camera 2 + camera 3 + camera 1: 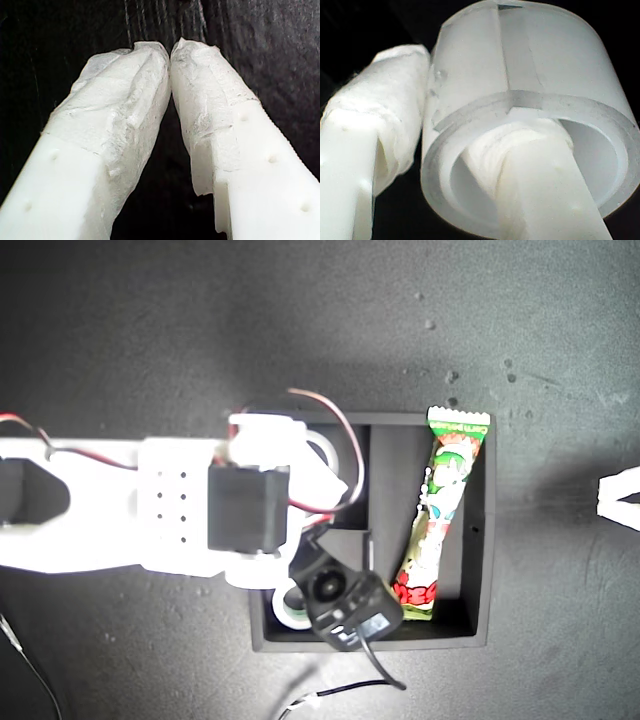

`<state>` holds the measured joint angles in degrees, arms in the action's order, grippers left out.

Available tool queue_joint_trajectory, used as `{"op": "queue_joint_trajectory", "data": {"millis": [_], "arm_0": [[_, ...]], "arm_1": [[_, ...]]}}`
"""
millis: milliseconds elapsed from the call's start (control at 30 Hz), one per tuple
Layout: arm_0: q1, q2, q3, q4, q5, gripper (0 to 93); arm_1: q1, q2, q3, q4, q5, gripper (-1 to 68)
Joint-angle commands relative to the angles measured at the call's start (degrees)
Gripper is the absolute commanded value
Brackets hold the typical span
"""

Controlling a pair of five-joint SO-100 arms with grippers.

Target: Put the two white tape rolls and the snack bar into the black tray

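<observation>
Looming over the black tray [480, 540], my second gripper [465, 150] pinches a white tape roll [530, 90] (one finger through its hole) above a small compartment. Another tape roll [288, 605] sits in the other small compartment; the snack bar [440, 515] fills the long one. My first gripper [170, 52] is pressed together.

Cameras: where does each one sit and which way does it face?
Exterior view: overhead, facing straight down on the tray and snack bar; an arm reaches in from its left.
First wrist view: on my first gripper, looking along shut fingers at the dark mat.
Second wrist view: on my second gripper, looking along fingers pinching a roll's wall.
Shared: exterior and second wrist views both show that roll.
</observation>
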<state>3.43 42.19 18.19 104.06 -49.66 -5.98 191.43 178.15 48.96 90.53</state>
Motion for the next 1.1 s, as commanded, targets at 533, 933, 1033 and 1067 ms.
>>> {"op": "queue_joint_trajectory", "data": {"millis": [533, 933, 1033, 1067], "arm_0": [[-4.7, 38.2, 29.2, 1.0, -4.7, 7.3], [-11.1, 87.0, 100.6, -24.9, -5.7, 0.7], [-9.6, 86.9, 110.1, -29.7, -6.8, 0.9], [-9.0, 86.6, 112.4, -31.5, -7.3, 0.9]], "arm_1": [[0.9, 0.5, 0.8, 7.3, -11.9, -0.4], [4.8, 0.5, 0.8, 20.4, -14.6, -0.5], [6.2, 0.5, 0.9, 21.0, -18.5, -0.3], [5.0, 0.5, 0.9, 20.7, -19.7, -0.3]]}}
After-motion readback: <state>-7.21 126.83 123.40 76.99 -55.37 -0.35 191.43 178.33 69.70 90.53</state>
